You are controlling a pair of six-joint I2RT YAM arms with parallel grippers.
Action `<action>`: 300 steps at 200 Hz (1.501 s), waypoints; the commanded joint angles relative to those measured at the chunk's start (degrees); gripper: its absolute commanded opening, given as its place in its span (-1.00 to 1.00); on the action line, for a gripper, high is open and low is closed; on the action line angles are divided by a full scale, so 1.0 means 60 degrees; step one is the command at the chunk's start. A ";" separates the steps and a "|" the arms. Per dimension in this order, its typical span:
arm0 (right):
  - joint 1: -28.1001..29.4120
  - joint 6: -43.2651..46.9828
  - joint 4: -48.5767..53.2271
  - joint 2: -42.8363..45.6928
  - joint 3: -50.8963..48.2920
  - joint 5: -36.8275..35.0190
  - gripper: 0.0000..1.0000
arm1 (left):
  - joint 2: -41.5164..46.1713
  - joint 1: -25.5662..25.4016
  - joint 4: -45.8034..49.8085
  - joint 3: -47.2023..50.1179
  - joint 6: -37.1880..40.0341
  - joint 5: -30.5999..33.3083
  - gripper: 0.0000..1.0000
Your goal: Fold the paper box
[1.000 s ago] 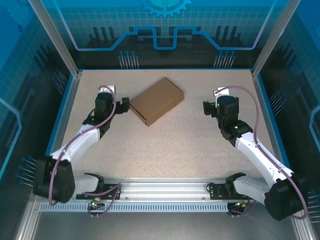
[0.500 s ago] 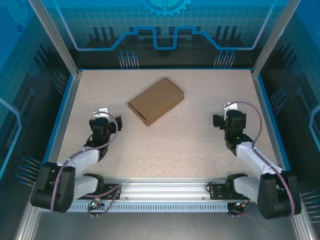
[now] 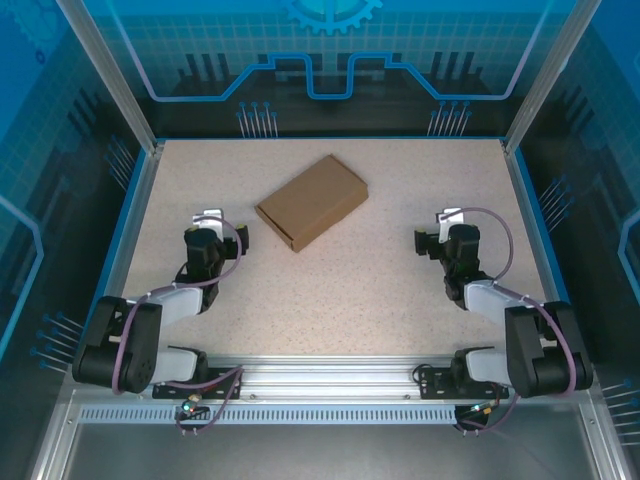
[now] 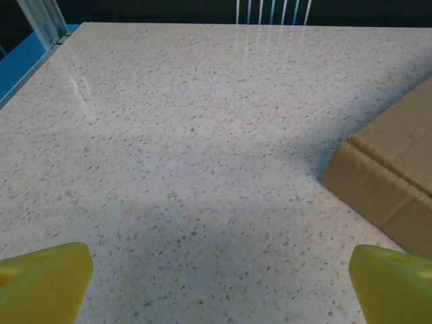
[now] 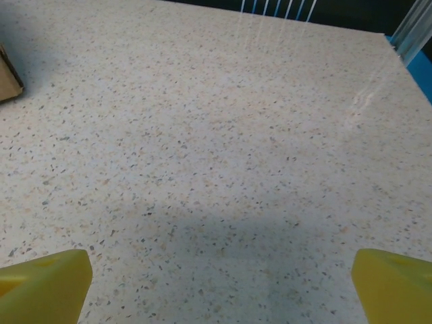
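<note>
Where blue translucent panels (image 3: 330, 60) and aluminium posts (image 3: 105, 75) close in the cell at the back and sides, the worktop (image 3: 330, 290) forms the floor of the enclosure. It is a pale, speckled, stone-look slab with a blue border (image 3: 128, 220). A slotted aluminium rail (image 3: 330, 378) runs along its near edge, where both arm bases are bolted. In the wrist views the surface is glossy and picks up light streaks toward the far side.

The paper box (image 3: 312, 201) lies flat on the far half of the worktop, slightly left of centre and turned diagonally. It is plain brown cardboard in a closed, shallow rectangular form, with a fold seam across the near-left end. One corner enters the right edge of the left wrist view (image 4: 391, 175), showing that seam and a short side wall. A small corner also shows at the left edge of the right wrist view (image 5: 8, 81).

The left tool (image 3: 222, 226) sits low over the worktop, near-left of the box and clear of it. Its yellow fingertips (image 4: 44, 280) are spread wide and hold nothing.

The right tool (image 3: 436, 230) sits well to the right of the box, likewise spread wide and holding nothing — bare worktop lies between its fingertips (image 5: 395, 283).
</note>
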State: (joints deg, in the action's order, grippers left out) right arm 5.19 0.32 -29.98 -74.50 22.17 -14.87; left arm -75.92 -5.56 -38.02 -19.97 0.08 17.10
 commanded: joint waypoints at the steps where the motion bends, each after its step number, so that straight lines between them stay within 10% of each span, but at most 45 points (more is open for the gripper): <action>1: -0.0132 0.0138 -0.0727 -0.0158 0.0248 0.0758 1.00 | 0.0167 0.0097 0.0007 -0.0145 0.0162 -0.0305 0.98; 81: -0.0136 0.0187 -0.2914 -0.1727 -0.0048 0.1837 1.00 | -0.2339 0.0195 -0.3955 0.0280 0.0517 -0.0899 0.98; 300: -0.0273 -0.0018 -0.2226 -0.1954 0.0406 0.1761 1.00 | -0.2184 0.0408 -0.2976 -0.0067 0.0207 -0.0961 0.98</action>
State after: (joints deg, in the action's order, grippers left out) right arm 4.32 0.47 -42.92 -85.65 23.64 -5.04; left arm -89.10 -3.57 -53.49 -19.40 1.58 12.10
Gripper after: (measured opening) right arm 0.999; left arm 0.990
